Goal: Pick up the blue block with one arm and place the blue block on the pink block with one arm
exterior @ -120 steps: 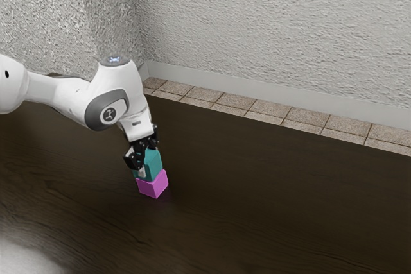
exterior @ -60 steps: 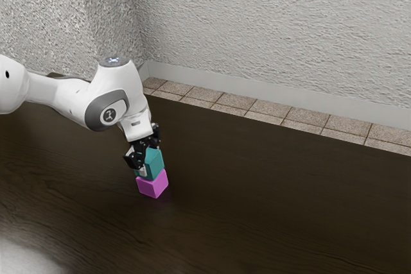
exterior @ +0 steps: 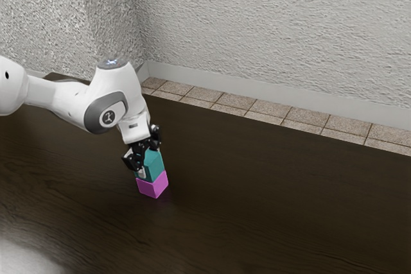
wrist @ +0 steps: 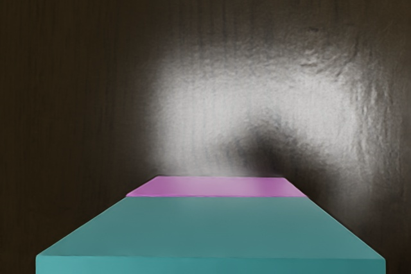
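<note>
1. Two blocks are standing stacked at the gripper (exterior: 147,160). The blue block (exterior: 153,161) is sitting within its span, and the pink block (exterior: 152,185) is lying directly beneath, touching it.
2. The gripper is straddling the blue block. Neither view is showing whether it is clamping the block or free of it, so its state cannot be told.
3. In the wrist view the blue block is covering most of the pink one. A thin pink strip is showing past the edge farthest from the hand, and the edges are running parallel.
4. Judgement: the step in hand is the release, and the placing is looking nearly complete.
5. Recommended handling: the gripper is needing to open fully and evenly, with no sideways drift, so that nothing is dragging the blue block off its seat.
6. The withdrawal is best made straight up from the table (exterior: 270,190) until the hand is clearing the blue block's top.
7. Risk: a tilted or early lift is likely to be tipping the upper block, its footing being no wider than itself.
</note>
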`<control>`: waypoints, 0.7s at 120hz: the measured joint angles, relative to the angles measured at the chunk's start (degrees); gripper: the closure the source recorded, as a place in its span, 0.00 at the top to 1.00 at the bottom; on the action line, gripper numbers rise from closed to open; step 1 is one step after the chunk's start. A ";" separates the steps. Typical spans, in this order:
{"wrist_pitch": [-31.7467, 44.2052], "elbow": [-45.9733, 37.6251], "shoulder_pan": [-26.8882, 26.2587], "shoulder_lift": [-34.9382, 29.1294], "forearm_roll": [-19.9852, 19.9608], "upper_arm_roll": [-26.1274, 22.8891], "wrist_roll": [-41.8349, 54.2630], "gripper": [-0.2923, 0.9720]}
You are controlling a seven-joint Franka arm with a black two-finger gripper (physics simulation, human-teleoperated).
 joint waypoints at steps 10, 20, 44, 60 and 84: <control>0.07 0.00 0.00 0.04 -0.06 0.00 0.42 0.52; 0.14 -0.03 0.00 0.07 -0.08 0.00 0.79 0.52; 0.58 -0.09 0.00 0.20 -0.07 0.00 1.91 0.52; 0.83 -0.09 0.00 0.25 -0.07 0.00 2.63 0.52; 0.99 -0.33 0.09 0.14 -0.96 0.00 3.29 0.52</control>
